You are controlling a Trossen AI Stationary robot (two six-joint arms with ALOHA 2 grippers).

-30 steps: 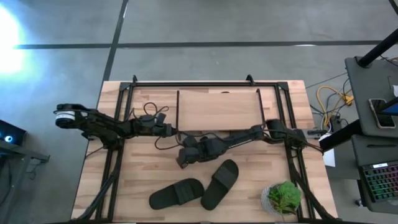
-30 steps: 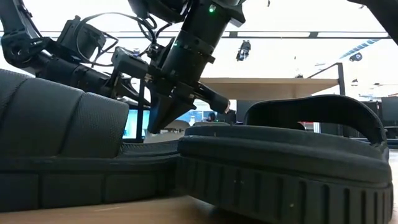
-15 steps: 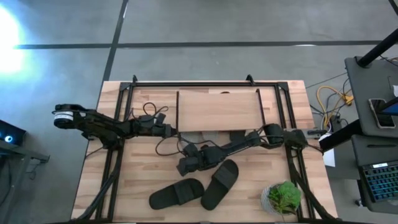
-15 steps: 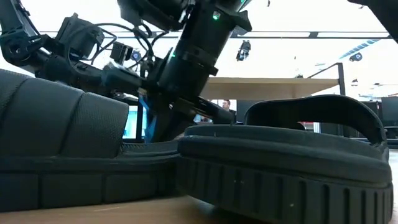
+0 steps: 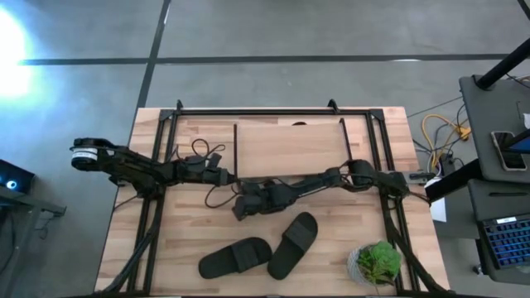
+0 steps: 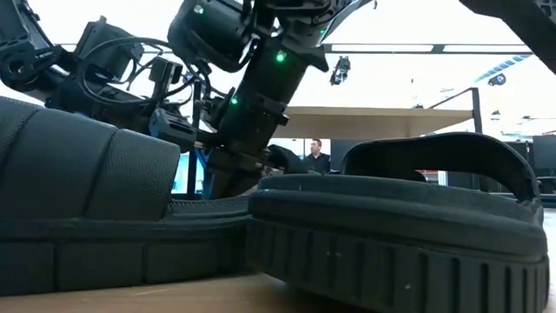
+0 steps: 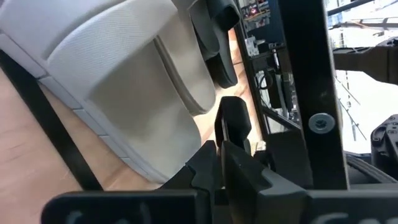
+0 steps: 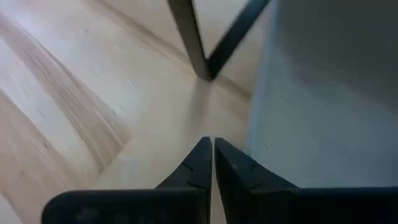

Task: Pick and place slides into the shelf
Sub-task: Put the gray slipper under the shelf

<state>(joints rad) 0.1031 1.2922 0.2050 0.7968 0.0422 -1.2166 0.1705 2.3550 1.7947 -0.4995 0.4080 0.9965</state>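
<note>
Right gripper [image 5: 239,208] low by the shelf [image 5: 289,146] front, fingers pressed together, empty. Left gripper [image 7: 222,163] closed too. Two black slides [image 5: 234,257] nearer the table edge.

Grey concrete floor [image 5: 290,33], dark seam lines; desk with laptop [image 5: 505,240] beside table.

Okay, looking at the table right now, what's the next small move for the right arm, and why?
Probably swing the right gripper back toward the two black slides lying on the open tabletop and open its fingers. They look pressed shut and empty beside a light grey slide by the shelf leg, while those two black ones are not yet shelved.
</note>
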